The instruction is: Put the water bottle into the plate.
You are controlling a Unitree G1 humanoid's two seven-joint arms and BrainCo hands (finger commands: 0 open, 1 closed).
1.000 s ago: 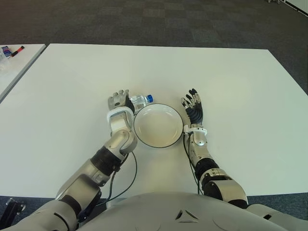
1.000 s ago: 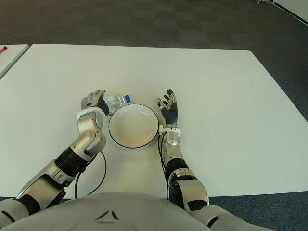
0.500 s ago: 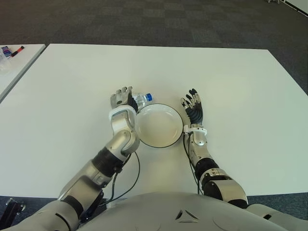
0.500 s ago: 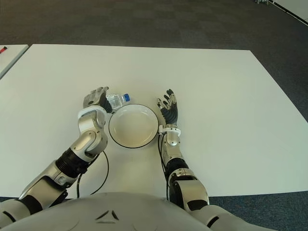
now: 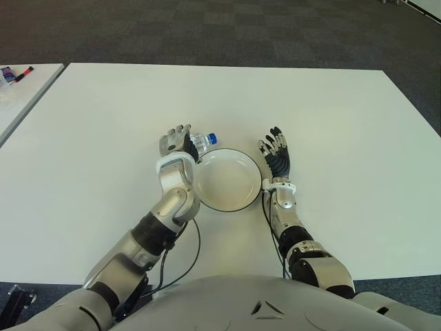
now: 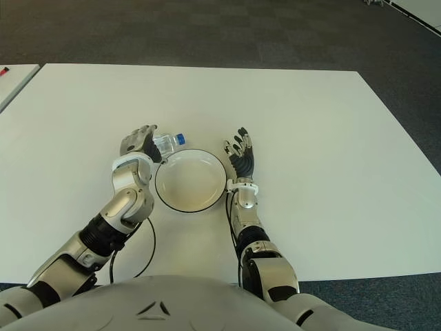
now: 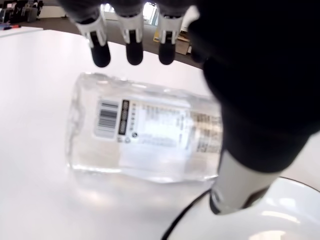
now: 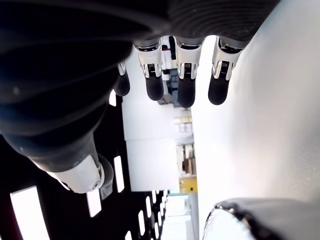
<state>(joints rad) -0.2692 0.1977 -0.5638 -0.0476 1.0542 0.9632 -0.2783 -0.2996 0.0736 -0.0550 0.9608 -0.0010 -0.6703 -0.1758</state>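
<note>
1. Left hand [image 5: 175,142] over the water bottle [image 7: 145,132], fingers [image 7: 134,47] spread, not clamped yet, poised to grasp.
2. Bottle: clear smooth plastic, blue cap, lying sideways on desk [image 5: 103,138], just beside the plate [image 5: 227,179], mid-desk.
3. Plate: round, white, dark-rimmed.
4. Right hand [image 5: 278,155] beside plate's right, fingers apart, holding nothing.

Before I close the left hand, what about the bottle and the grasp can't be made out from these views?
- Bottle body: in the eye views the left hand covers most of the water bottle; only the cap end shows.
- Cap end: in the left wrist view the thumb hides it.
- Contact: the wrist view does not settle whether the fingers touch the bottle.
- Whether the bottle touches the plate rim: unclear in every view.
</note>
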